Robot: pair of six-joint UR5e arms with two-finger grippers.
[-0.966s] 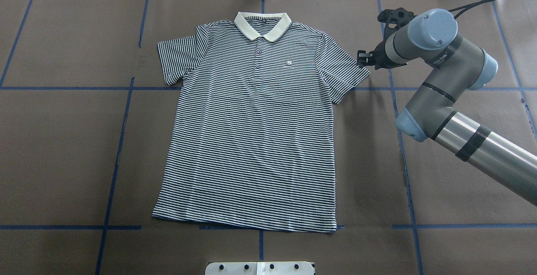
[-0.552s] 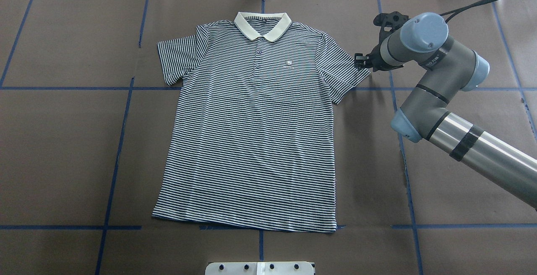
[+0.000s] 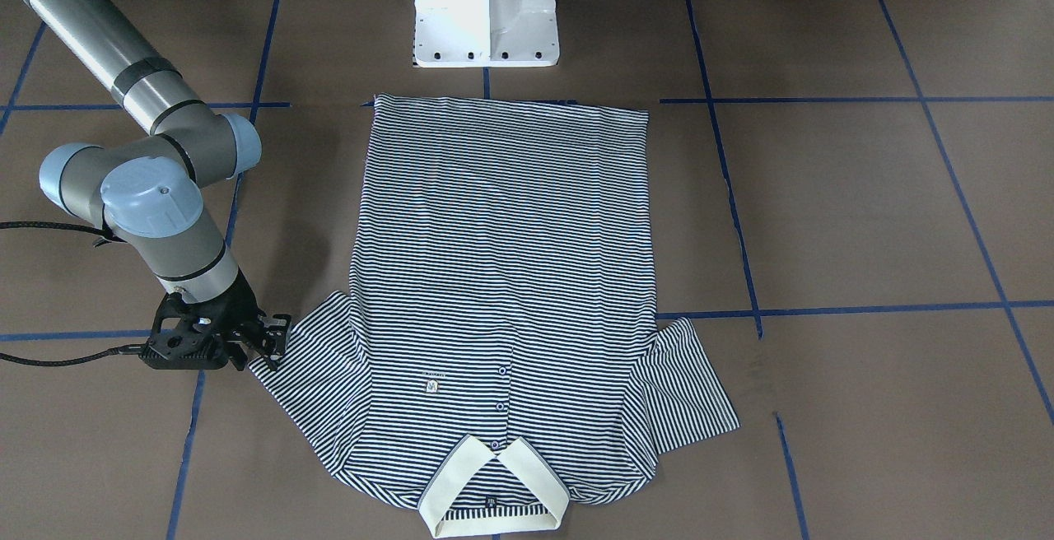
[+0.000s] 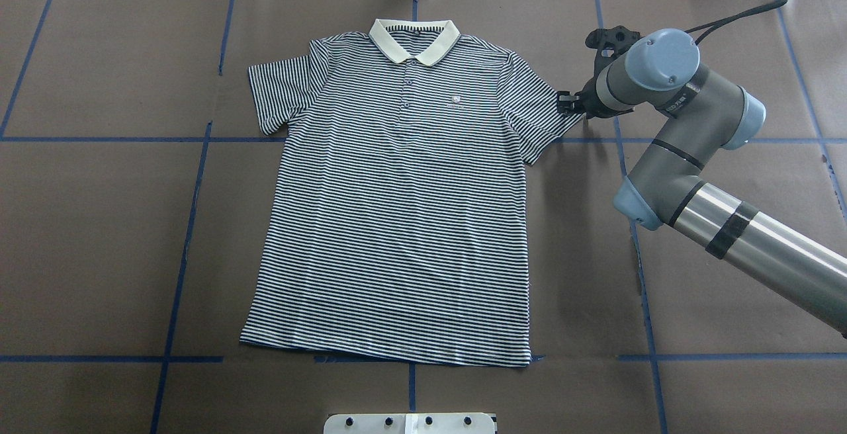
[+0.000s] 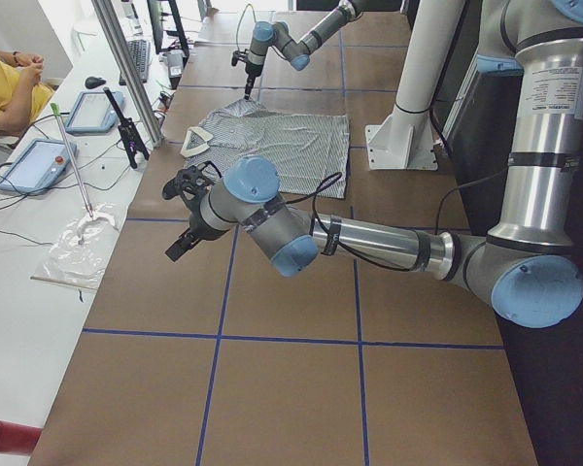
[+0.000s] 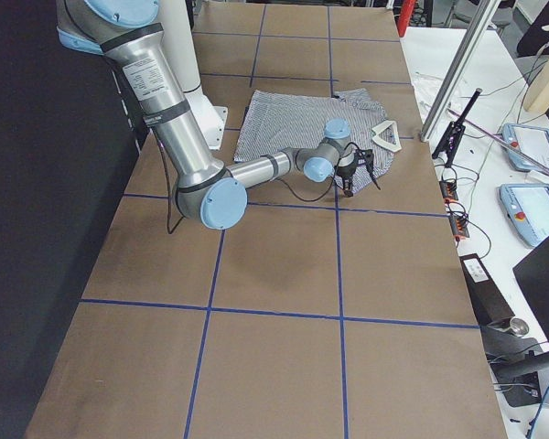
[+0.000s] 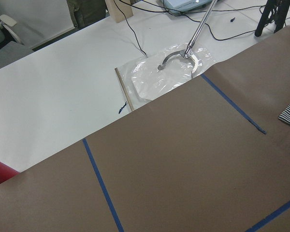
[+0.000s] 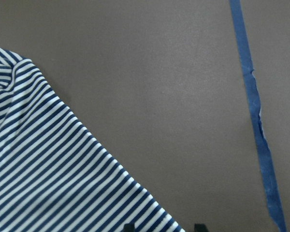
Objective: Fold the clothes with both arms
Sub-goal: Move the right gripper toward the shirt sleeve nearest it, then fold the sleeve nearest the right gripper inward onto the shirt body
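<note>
The striped polo shirt [image 4: 403, 209] lies flat and face up on the brown table, collar [image 4: 414, 40] at the far side. It also shows in the front view [image 3: 502, 235]. My right gripper [image 4: 566, 103] is low at the outer edge of the shirt's right-hand sleeve [image 4: 539, 113]. In the right wrist view its two fingertips [image 8: 129, 226] stand apart at the sleeve hem [image 8: 63, 179], so it is open. My left gripper [image 5: 178, 245] shows only in the exterior left view, above bare table away from the shirt; I cannot tell its state.
The white pedestal base [image 3: 486, 9] stands at the shirt's hem side. Blue tape lines [image 4: 192, 222] cross the brown cover. Beyond the table's far edge is a white bench [image 7: 63, 96] with a plastic bag [image 7: 166, 72], tablets [image 5: 39, 160] and a seated person [image 5: 5, 87].
My right arm has moved slightly down, its gripper staying at the sleeve's edge. The shirt has not moved.
</note>
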